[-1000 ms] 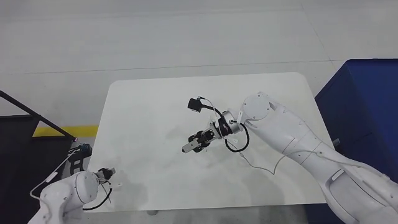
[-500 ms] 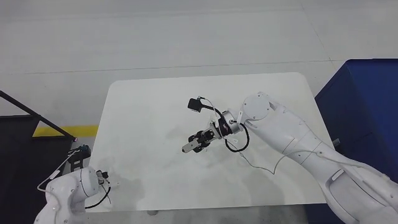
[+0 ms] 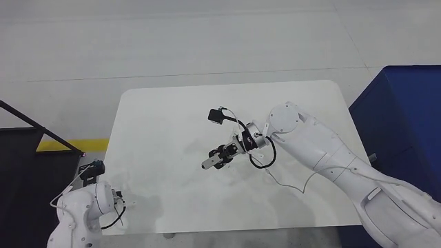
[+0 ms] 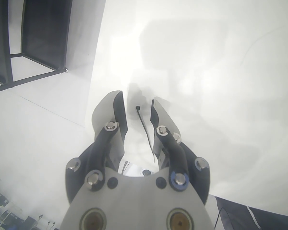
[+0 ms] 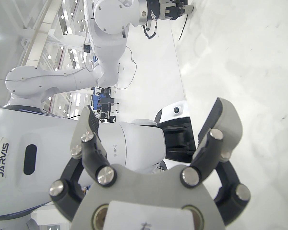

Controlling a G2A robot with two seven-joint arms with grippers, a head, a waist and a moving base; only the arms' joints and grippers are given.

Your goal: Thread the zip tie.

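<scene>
A thin black zip tie (image 4: 144, 128) lies on the white table (image 3: 172, 117) close to its near left corner, head end pointing away from the wrist. My left gripper (image 4: 136, 111) is open just above it, one finger on each side of the strap, neither touching it. The right wrist view shows the left gripper (image 5: 186, 8) from afar, with the zip tie (image 5: 182, 28) beside the table edge. In the top view my left gripper (image 3: 124, 198) sits at that corner. My right gripper (image 3: 212, 160) hovers over the table's middle, open and empty (image 5: 153, 120).
A blue bin (image 3: 406, 124) stands off the table's right side. A black metal frame (image 4: 26, 72) stands on the floor beyond the left edge. A thin cable (image 3: 289, 182) loops from the right arm onto the table.
The left arm's wrist has shifted and turned a little at the near left corner. The right arm has not moved.
</scene>
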